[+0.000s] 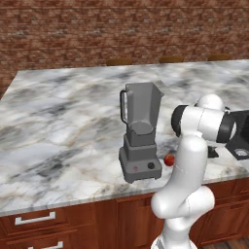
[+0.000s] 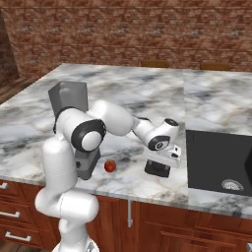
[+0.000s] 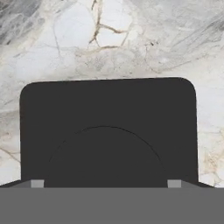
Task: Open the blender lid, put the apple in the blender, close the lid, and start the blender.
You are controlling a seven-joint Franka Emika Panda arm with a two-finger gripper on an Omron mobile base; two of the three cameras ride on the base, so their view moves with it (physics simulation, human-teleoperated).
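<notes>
Right base view: marble table (image 2: 147, 93), then lidless blender (image 2: 69, 101) well off to the claw's side, blender lid (image 2: 157, 168) flat directly beneath the released claw (image 2: 167, 156), apple (image 2: 110, 166) between, awaiting pickup.

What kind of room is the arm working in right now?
Most likely a home kitchen, rendered: a marble counter over wooden drawers, a blender with an apple beside it, a dark sink set into the top, and a brick wall behind.

Both base views overlook the marble counter (image 1: 58, 121); hand view looks close down
</notes>
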